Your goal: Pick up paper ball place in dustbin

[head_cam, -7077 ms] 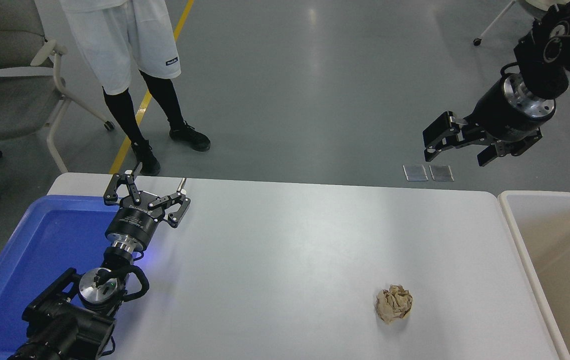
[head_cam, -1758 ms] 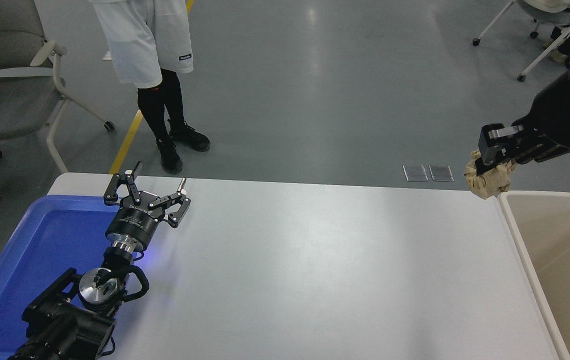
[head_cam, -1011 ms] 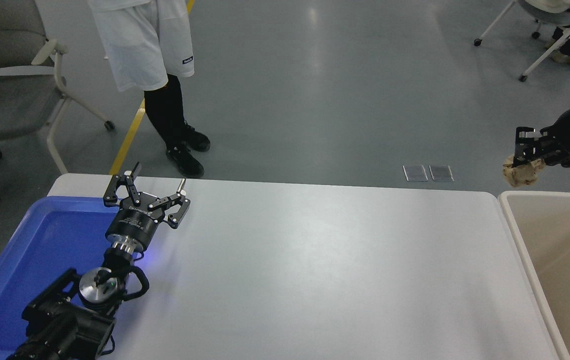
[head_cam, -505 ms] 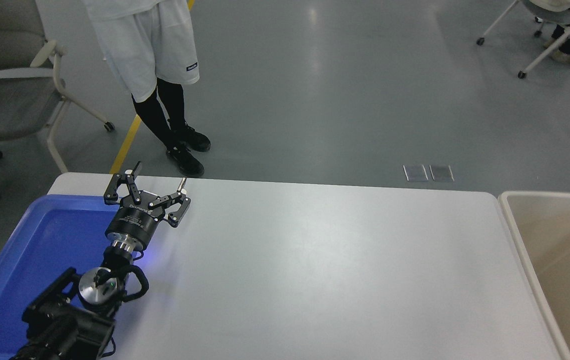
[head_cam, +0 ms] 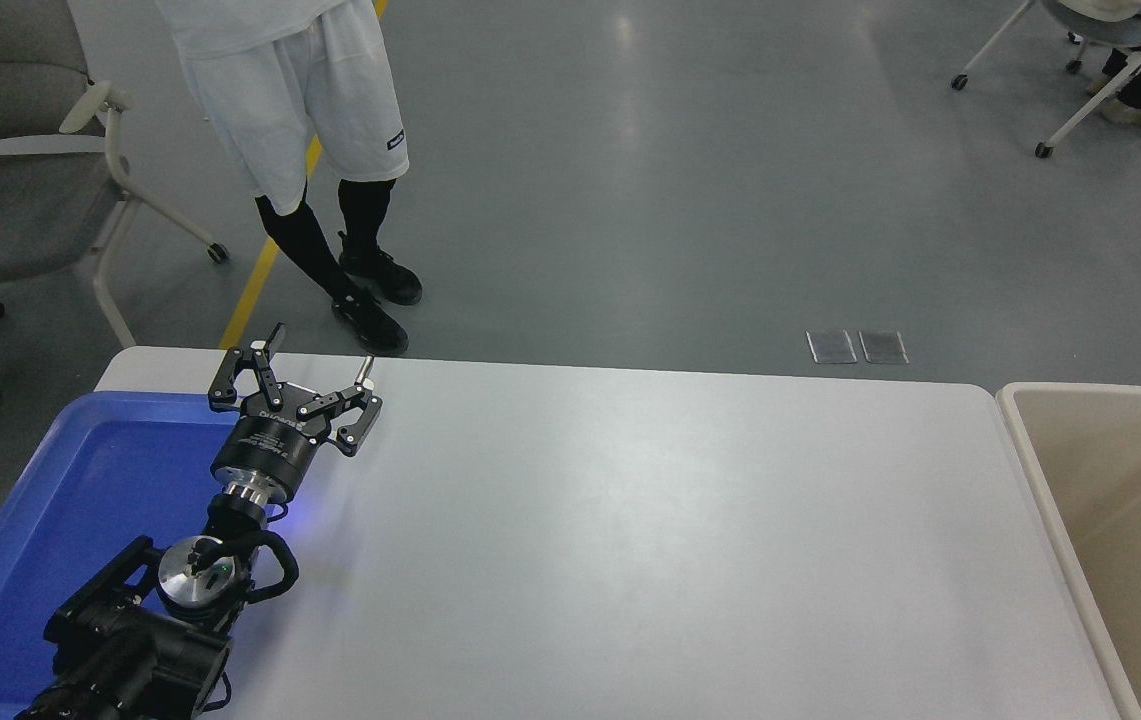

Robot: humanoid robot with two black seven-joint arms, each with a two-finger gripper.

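A white tabletop (head_cam: 630, 520) with rounded far corners fills the lower half of the head view. At its nine o'clock edge a blue tray (head_cam: 60, 480) lies on it, partly under the left arm. At three o'clock the beige dustbin (head_cam: 1030, 440) stands just beside the tabletop's edge; whether they touch cannot be told. Behind, at twelve o'clock, grey floor (head_cam: 690, 200).

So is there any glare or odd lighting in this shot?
Head view: soft glare streaks on the grey floor and a pale sheen on the table; a blue glow beside the left gripper wrist; the picture is sharp throughout.
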